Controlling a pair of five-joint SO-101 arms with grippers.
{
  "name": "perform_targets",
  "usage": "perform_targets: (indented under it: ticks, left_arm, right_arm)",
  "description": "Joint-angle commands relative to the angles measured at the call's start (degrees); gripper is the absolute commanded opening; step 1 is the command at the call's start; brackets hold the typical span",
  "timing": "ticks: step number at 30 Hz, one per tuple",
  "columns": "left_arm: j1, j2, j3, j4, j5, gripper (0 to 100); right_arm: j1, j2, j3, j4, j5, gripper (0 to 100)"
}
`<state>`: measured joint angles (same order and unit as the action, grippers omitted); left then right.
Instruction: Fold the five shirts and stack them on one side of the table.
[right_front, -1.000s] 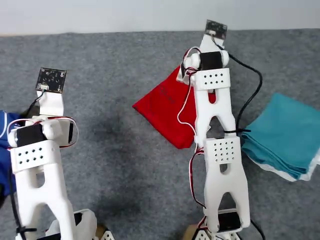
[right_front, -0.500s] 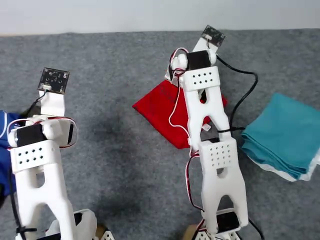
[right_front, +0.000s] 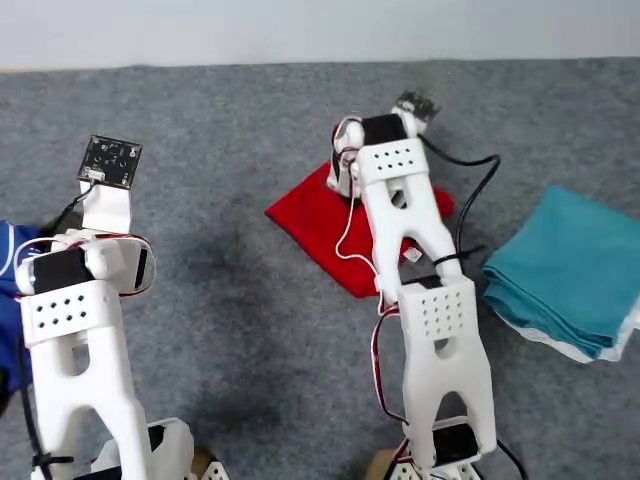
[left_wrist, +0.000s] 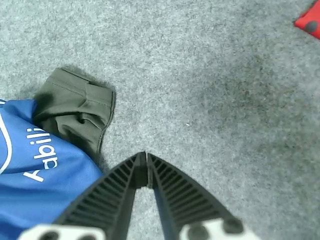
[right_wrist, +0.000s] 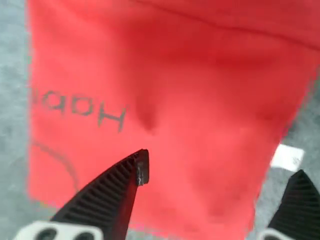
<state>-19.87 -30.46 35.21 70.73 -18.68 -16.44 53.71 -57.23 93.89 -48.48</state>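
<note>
Red shirt lies folded mid-table under my right gripper, jaws spread wide above it, and I worry a shallow pinch grabs only the top layer, unfolding it before the teal stack

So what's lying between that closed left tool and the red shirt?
Nothing but bare grey table cover. The left wrist view shows that stretch, from the left tool across to a corner of the red shirt.

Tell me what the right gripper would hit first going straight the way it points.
The red shirt: the open right gripper points down onto its cloth, though the gap between them is hard to judge.
</note>
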Motion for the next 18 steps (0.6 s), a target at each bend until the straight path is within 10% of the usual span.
perform_targets:
  ticks: [1, 12, 18]
  left_arm:
    - [0.2, -1.2, -0.4, -0.6, -0.8, 0]
    - [0.2, -1.2, -0.4, -0.4, -0.8, 0]
    - [0.2, -1.3, -0.7, -0.4, -0.8, 0]
  right_arm:
    - [0.7, 2.5, -0.4, -2.8, -0.7, 41.2]
    - [2.0, 9.5, -0.4, -4.6, -0.6, 39.7]
    - [2.1, 9.6, -0.4, -3.6, -0.3, 15.2]
